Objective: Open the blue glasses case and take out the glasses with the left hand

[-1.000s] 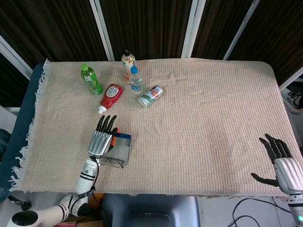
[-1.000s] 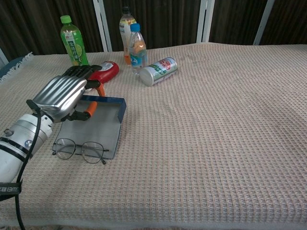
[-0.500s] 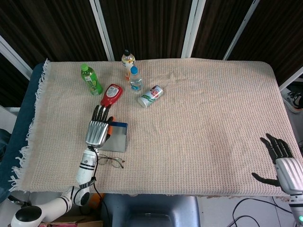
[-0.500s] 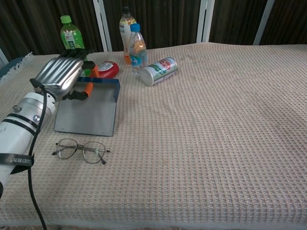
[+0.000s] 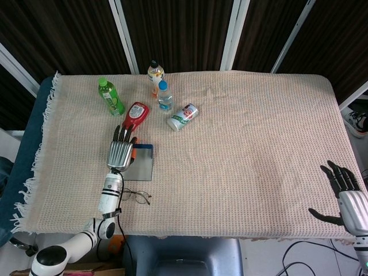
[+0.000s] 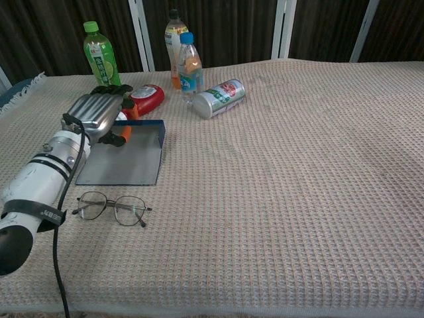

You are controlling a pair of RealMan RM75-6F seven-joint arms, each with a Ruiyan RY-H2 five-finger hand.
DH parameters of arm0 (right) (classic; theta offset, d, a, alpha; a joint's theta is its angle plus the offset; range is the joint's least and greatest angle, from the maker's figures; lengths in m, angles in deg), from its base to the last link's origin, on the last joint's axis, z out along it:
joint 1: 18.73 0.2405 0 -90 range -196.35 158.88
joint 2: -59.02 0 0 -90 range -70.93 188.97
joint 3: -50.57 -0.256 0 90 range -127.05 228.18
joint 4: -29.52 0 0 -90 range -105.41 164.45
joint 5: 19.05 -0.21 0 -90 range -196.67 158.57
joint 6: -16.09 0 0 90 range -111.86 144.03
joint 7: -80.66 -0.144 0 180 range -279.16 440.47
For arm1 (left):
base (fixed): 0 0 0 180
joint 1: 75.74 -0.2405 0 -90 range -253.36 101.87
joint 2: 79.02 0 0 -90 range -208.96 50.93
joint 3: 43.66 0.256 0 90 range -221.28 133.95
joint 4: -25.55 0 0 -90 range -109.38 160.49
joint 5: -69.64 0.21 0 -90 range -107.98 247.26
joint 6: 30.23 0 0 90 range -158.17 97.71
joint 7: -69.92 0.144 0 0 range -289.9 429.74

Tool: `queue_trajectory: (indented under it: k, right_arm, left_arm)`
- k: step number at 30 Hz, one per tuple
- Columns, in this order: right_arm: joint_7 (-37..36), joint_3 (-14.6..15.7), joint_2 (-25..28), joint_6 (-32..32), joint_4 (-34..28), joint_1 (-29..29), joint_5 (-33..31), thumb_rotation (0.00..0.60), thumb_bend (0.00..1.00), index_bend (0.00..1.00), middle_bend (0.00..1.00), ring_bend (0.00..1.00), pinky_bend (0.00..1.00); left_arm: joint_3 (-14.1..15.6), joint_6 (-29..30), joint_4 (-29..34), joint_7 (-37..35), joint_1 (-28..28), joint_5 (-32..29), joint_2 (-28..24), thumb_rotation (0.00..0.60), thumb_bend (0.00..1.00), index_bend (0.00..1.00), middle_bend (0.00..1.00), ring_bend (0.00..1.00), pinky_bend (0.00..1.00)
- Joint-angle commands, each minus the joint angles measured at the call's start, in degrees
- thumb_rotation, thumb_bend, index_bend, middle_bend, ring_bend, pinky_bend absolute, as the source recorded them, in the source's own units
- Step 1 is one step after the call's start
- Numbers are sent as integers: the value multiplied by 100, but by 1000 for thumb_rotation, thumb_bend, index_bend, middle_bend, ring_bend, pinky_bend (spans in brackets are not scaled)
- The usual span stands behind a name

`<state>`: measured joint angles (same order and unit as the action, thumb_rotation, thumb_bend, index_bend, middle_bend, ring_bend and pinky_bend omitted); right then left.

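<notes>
Glasses, thin wire-framed, lie free on the woven surface lower left; since a second ago the left hand has slid the open blue glasses case away and opened wider. Removal looks done.

A green bottle stands upright beyond the left hand, a little to its left. A red bottle lies just beyond the hand's fingertips. Further off to its right stand an orange-drink bottle and a blue-capped bottle, close together, with a can on its side beside them. A woven cloth covers the table.
</notes>
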<state>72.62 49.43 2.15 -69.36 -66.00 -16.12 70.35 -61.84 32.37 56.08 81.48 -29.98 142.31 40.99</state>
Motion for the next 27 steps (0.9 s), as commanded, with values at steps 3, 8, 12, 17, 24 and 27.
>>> queue_trajectory:
  k: [3, 8, 12, 17, 24, 27]
  right_arm:
    - [39, 14, -13, -17, -12, -6, 38, 600, 176, 0, 0, 0, 0]
    - [119, 30, -54, -65, -9, -23, 99, 600, 177, 0, 0, 0, 0]
    - [218, 66, -86, -69, -27, -29, 166, 600, 176, 0, 0, 0, 0]
    - [392, 97, -143, 23, -47, -1, 171, 600, 176, 0, 0, 0, 0]
    - [715, 138, -259, 247, -95, 86, 150, 600, 176, 0, 0, 0, 0]
    - [836, 142, -307, 303, -107, 109, 128, 600, 176, 0, 0, 0, 0]
  left_arm:
    - [-84, -394, 509, 730, -132, -396, -192, 600, 423, 35, 0, 0, 0]
    - [22, -182, 2187, 1660, -485, -523, -1014, 600, 411, 5, 0, 0, 0]
    - [284, 312, 4700, 2197, -1095, -442, -2395, 600, 409, 0, 0, 0, 0]
    - [1092, 622, 7328, 2394, -1982, -325, -4293, 600, 413, 0, 0, 0, 0]
    - [2519, 1857, 7140, 426, -3309, 1627, -5205, 600, 412, 0, 0, 0, 0]
    - [2720, 2237, 6448, -327, -3623, 1956, -5050, 600, 409, 0, 0, 0, 0]
